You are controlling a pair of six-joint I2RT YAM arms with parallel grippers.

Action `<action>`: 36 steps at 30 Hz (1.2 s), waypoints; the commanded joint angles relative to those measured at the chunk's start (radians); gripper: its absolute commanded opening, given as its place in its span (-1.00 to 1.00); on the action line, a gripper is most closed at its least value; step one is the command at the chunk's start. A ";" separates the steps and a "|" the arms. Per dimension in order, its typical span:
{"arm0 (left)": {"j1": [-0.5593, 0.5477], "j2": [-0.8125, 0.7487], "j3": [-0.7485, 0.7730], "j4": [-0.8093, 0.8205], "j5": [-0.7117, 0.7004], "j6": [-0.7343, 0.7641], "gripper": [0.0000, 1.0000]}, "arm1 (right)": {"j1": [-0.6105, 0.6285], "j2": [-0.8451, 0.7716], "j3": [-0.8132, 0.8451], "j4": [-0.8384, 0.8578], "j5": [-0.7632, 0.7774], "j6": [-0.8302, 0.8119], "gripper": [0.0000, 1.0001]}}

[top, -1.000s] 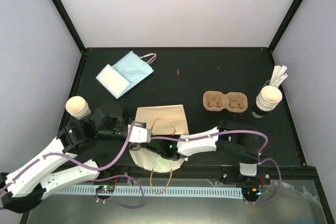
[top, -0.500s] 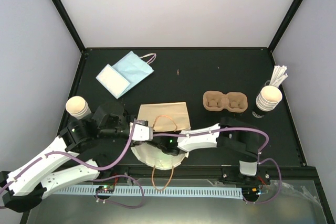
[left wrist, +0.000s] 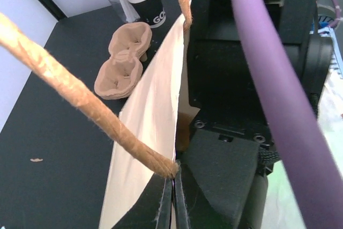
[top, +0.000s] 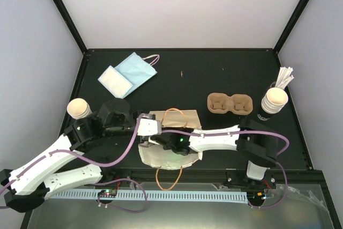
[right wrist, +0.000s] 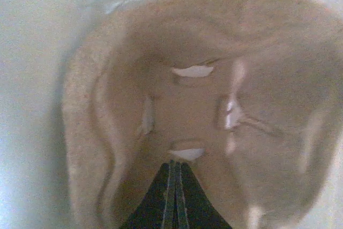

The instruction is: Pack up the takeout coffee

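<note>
Black table (top: 214, 73): right arm (top: 217, 139) across paper bag (top: 187, 119); cup (top: 79, 108) left, carrier (top: 229, 103) beyond

Black tabletop (top: 225, 73), pale lilac-white walls (top: 182, 9), black corner struts (top: 61, 12)

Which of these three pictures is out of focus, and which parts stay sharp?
Top view: sharp and evenly lit throughout. Left wrist view: the bag handle and the purple cable, close to the lens, are blurred, while the cup carrier behind them is fairly clear. Right wrist view: soft and hazy all over inside the paper bag; only the dark tips of the right gripper have some outline.
</note>
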 commanded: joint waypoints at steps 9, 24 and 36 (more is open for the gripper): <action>0.003 0.179 0.192 -0.156 -0.088 -0.031 -0.97 | -0.020 -0.220 0.126 -0.309 -0.276 0.024 -0.98; 0.044 0.163 0.223 -0.177 -0.087 -0.089 -0.97 | -0.044 -0.362 0.150 -0.401 -0.317 0.047 -0.98; 0.112 0.192 0.238 -0.167 -0.076 -0.162 -0.97 | -0.073 -0.511 0.225 -0.368 -0.377 0.078 -0.98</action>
